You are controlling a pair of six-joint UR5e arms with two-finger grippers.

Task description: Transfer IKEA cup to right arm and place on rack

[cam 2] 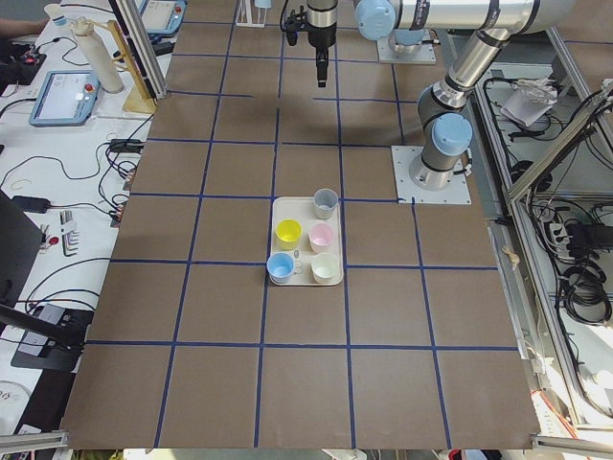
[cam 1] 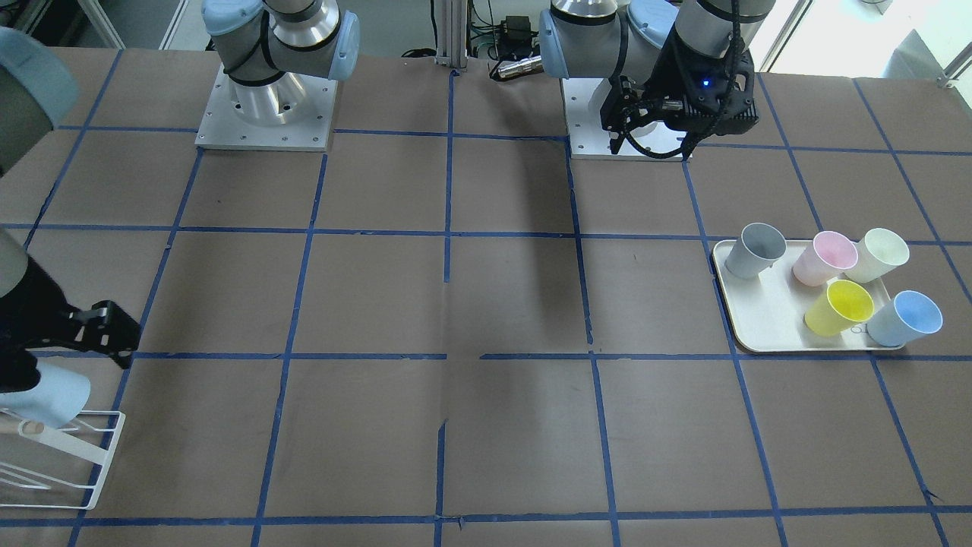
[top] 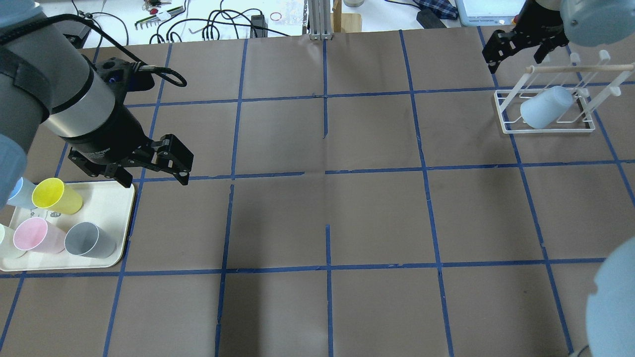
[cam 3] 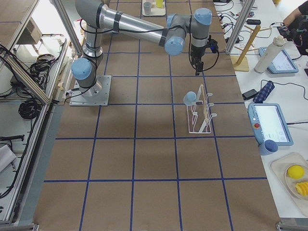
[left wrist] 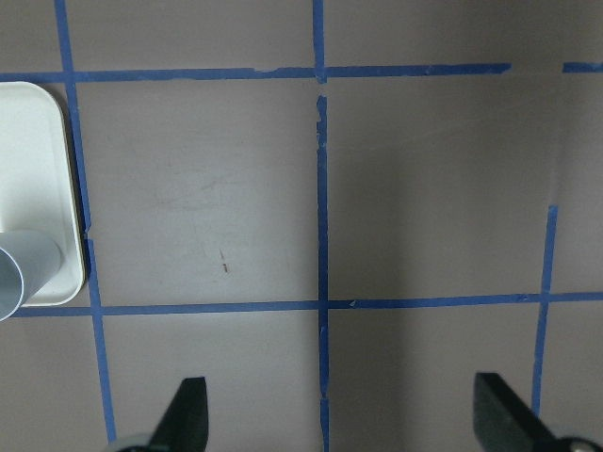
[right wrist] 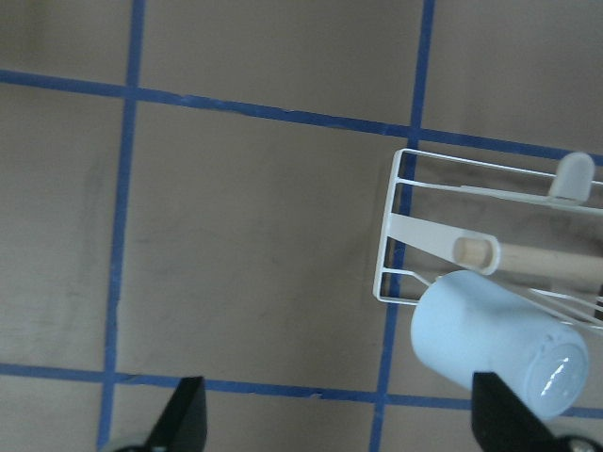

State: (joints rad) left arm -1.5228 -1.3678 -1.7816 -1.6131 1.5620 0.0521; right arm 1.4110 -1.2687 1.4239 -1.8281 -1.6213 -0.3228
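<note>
One pale blue IKEA cup (top: 545, 106) hangs tilted, base up, on a prong of the white wire rack (top: 545, 131) at the table's far right; it also shows in the right wrist view (right wrist: 499, 344) beside the wooden dowel tip (right wrist: 476, 251). My right gripper (top: 518, 52) is open and empty, just above and beyond the rack, clear of the cup. A second pale blue cup (cam 1: 907, 317) stands on the cream tray (cam 1: 767, 304). My left gripper (top: 154, 176) is open and empty, hovering just beyond the tray's far corner.
The tray also holds a yellow cup (top: 57, 196), a pink cup (top: 37, 236), a grey cup (top: 89, 240) and a cream cup (cam 1: 877, 254). Blue tape lines grid the brown table. Cables and tools lie past the far edge.
</note>
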